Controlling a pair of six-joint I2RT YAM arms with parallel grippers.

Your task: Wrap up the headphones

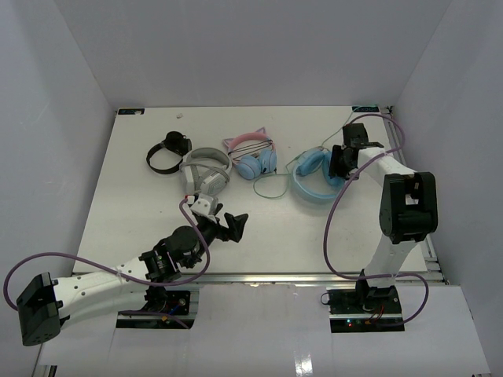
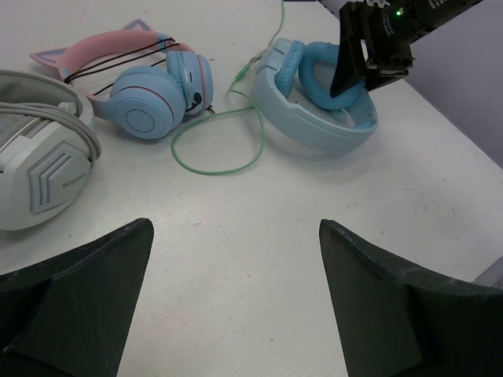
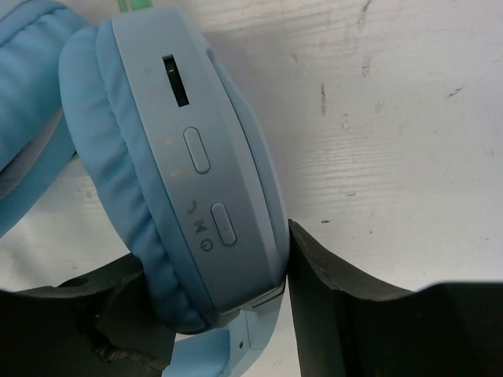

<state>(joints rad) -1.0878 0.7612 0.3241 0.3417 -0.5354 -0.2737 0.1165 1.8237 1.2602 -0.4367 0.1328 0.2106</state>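
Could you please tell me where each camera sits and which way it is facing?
Top external: above and behind the arms, looking down on the table; both arms show, bases nearest.
Left wrist: low over the table, facing the light-blue headphones; its open left hand frames the bottom.
Right wrist: close on the ear cup clamped in the right hand.
Shared: all three show the light-blue headphones.

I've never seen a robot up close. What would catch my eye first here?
The right pincer grips a cup of the light-blue headphones at the far right of the table. Their pale-green cable lies loose toward the pink cat-ear pair, while the left pincer hangs open nearer the front.
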